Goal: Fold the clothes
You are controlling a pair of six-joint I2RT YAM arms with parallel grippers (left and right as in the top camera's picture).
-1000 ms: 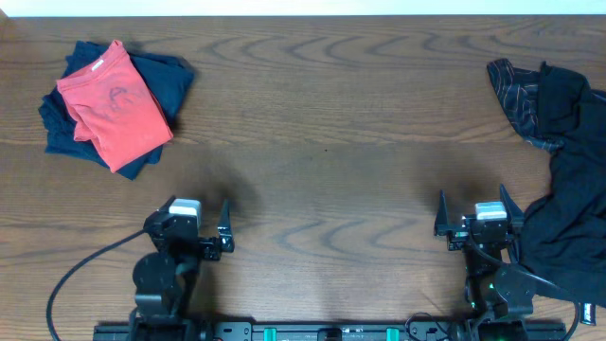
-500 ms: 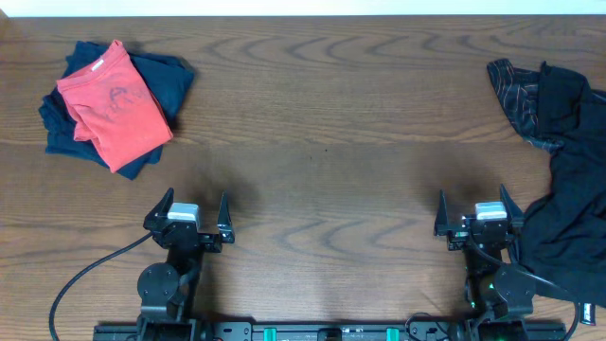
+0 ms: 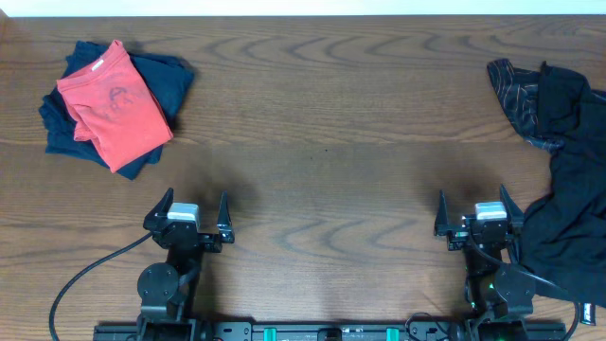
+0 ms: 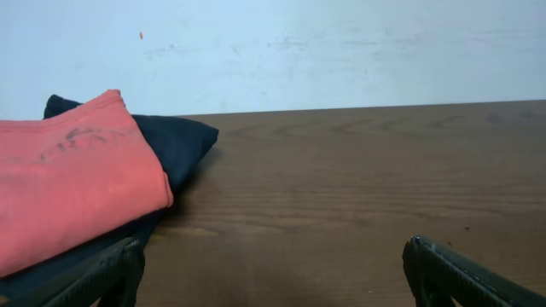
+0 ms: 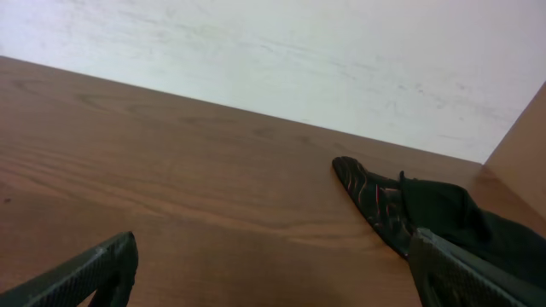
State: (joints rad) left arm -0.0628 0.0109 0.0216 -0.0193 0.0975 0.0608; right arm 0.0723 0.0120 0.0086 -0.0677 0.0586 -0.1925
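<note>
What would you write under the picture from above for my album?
Open left gripper and right gripper wait empty; coral-red T-shirt lies on a navy garment, black clothes heaped opposite.

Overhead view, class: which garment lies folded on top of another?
The coral-red T-shirt, stacked on the navy garment at far left; the black garments at right sprawl unfolded.

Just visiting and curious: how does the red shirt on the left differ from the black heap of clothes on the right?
The coral-red T-shirt is folded flat and tidy; the black clothes lie crumpled and sprawling. The T-shirt rests on a navy garment; the black clothes lie straight on the table. The black clothes cover far more of the table than the T-shirt. Both are soft fabric.
</note>
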